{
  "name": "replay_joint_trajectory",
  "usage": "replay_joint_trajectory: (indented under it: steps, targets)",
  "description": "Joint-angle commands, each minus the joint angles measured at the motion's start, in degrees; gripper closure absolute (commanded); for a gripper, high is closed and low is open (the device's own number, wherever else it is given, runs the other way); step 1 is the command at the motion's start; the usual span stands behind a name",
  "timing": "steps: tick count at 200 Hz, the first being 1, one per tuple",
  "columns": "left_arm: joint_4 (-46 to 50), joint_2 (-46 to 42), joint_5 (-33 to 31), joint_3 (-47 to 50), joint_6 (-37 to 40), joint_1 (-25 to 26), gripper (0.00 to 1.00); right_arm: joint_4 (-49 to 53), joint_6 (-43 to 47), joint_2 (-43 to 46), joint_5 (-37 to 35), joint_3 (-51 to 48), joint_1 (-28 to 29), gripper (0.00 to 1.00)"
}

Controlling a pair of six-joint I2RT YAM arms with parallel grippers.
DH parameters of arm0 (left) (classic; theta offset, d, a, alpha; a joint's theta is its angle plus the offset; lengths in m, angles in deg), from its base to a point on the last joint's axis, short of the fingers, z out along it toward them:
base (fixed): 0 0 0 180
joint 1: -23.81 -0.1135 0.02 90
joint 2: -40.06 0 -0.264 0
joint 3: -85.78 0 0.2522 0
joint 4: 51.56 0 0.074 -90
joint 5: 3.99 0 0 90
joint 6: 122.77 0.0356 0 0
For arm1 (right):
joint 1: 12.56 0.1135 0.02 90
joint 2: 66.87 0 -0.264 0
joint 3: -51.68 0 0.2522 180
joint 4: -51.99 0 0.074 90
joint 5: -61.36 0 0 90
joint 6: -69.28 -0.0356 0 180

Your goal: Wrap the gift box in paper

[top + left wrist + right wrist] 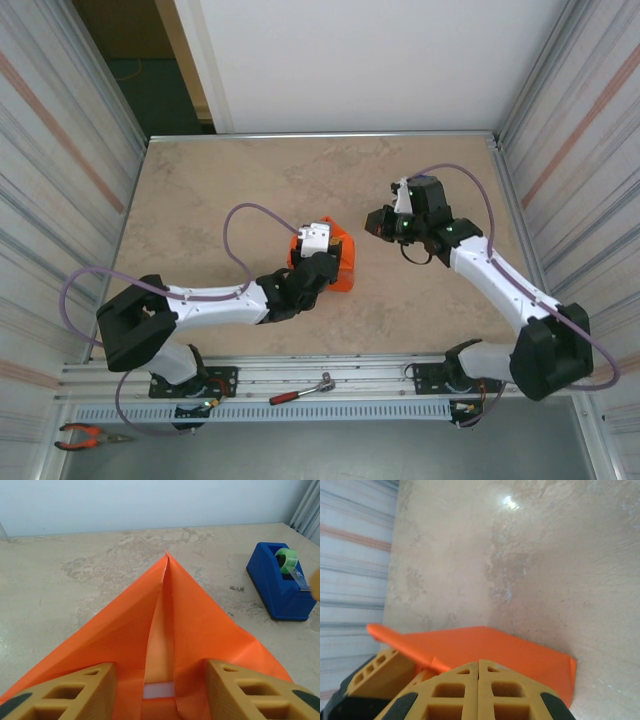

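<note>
The gift box (343, 268) lies mid-table, covered by the orange paper (200, 625), which is folded over it into a pointed triangular flap. My left gripper (159, 666) is shut on the gift box through the paper, one tan finger (80, 690) pressing on each side. A white sliver (159, 690) shows in the slit between the paper's edges. In the top view the left gripper (325, 250) sits over the parcel's near-left part. My right gripper (479, 666) is shut with nothing in it and hovers just right of the parcel (490, 647); from above it (374, 222) is apart from the paper.
A blue tape dispenser (281, 582) with a green roll stands on the table to the right of the parcel. A red-handled tool (300, 390) lies on the front rail, and pliers (85, 435) lie at the near left. Corrugated walls (60, 150) close both sides.
</note>
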Motion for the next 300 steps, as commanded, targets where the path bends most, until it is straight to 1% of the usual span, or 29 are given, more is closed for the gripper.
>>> replay_joint_trajectory:
  steps: [1, 21, 70, 89, 114, 136, 166, 229, 300]
  targets:
    - [9.22, 3.11, 1.80, 3.44, -2.89, 0.35, 0.50, -0.17, 0.76, -4.73, 4.51, 4.64, -0.32, 1.00]
    - [9.35, 3.14, 1.90, 3.28, -2.69, 0.31, 0.50, -1.04, 0.23, -8.86, 7.47, 6.72, -0.16, 1.00]
    - [9.30, 3.41, 1.98, 3.28, -2.65, 0.34, 0.50, -3.25, -1.45, -17.44, 12.09, 11.42, 0.54, 1.00]
    - [9.33, 3.77, 2.22, 3.01, -2.80, 0.30, 0.50, -2.77, -1.46, -21.31, 15.02, 14.10, 1.87, 1.00]
    - [9.81, 4.05, 2.17, 2.58, -2.92, 0.34, 0.50, -1.54, -0.80, -23.59, 16.36, 15.18, 4.50, 1.00]
    - [10.52, 3.98, 1.71, 2.41, -3.33, 0.33, 0.50, -0.97, -0.29, -23.11, 17.45, 13.87, 6.11, 1.00]
    - [11.18, 3.96, 1.55, 2.40, -3.95, 0.26, 0.51, -0.28, 0.14, -20.51, 19.24, 10.74, 6.77, 1.00]
    - [12.02, 3.96, 1.19, 2.55, -5.55, 0.00, 0.51, 2.87, 1.02, -13.49, 16.02, 6.29, 4.86, 1.00]
    - [12.57, 4.83, 1.20, 1.92, -6.59, -0.11, 0.51, 6.13, 1.60, -12.36, 15.10, 5.16, 5.47, 1.00]
